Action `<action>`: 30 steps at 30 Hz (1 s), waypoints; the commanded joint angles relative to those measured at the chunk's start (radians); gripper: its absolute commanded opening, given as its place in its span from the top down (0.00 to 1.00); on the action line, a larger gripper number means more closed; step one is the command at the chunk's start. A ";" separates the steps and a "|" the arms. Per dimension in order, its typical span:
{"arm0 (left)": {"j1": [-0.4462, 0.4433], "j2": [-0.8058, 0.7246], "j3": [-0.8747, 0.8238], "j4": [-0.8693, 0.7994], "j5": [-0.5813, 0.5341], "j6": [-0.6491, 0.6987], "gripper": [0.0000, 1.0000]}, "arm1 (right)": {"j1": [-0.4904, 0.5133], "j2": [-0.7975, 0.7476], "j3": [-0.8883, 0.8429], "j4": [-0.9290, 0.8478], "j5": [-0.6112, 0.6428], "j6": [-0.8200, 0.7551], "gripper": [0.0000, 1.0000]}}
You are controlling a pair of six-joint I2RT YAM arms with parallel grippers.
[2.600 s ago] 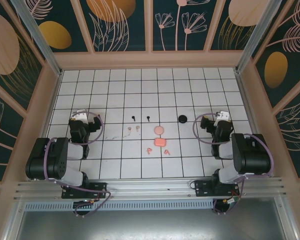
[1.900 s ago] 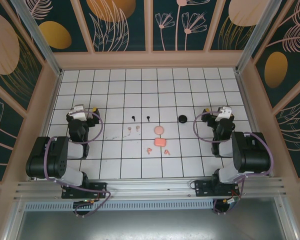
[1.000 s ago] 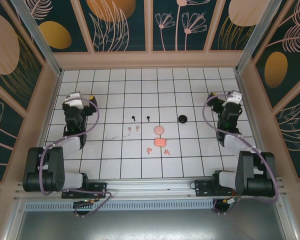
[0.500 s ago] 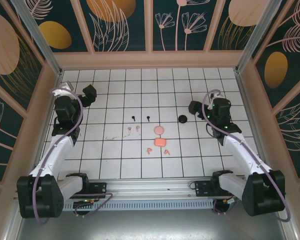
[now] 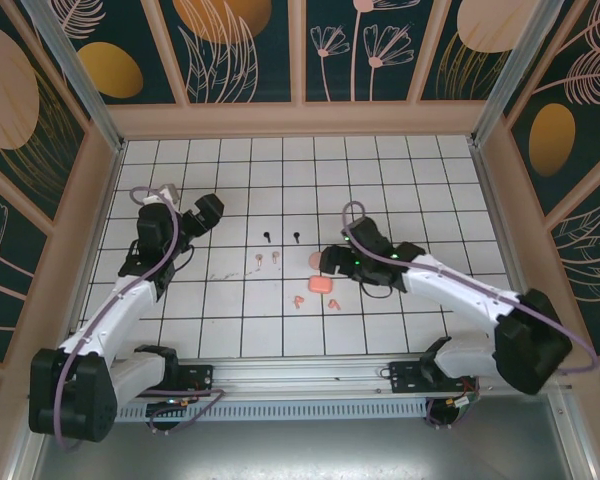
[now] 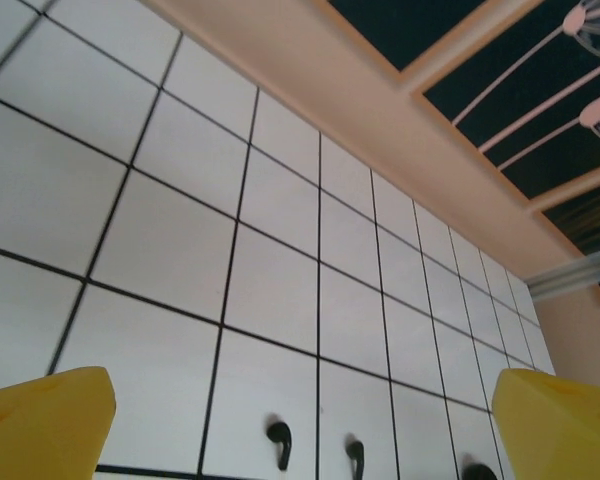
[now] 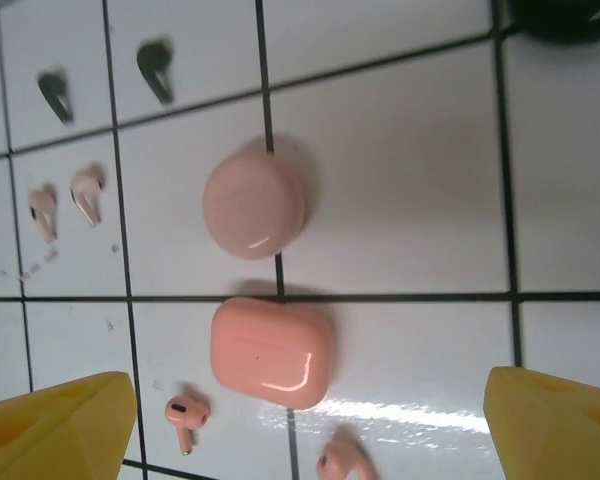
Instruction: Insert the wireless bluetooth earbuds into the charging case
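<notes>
Right fingers (image 7: 50,425) were spread wide near the coral case (image 7: 273,352). Coral earbuds (image 7: 185,415) lay on the surface (image 7: 400,180) just beside it. Left fingers (image 6: 40,415) were also spread, facing the black earbuds (image 6: 278,440).

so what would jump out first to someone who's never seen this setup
The pink cluster in the middle of the white tiled table: a coral pink case, a round pale pink case just beyond it, and coral pink earbuds beside the case. The right gripper hangs open over that cluster. The left gripper, also open, faces the black earbuds from the left.
</notes>
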 commanded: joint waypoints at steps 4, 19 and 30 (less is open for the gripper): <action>-0.027 0.070 0.002 -0.037 -0.005 0.005 0.04 | 0.085 0.157 0.140 -0.123 0.095 0.117 0.08; -0.029 0.121 0.020 -0.033 0.001 0.017 0.03 | 0.173 0.435 0.336 -0.231 0.151 0.164 0.05; -0.049 0.124 0.025 -0.022 0.003 -0.007 0.03 | 0.172 0.455 0.335 -0.224 0.141 0.169 0.05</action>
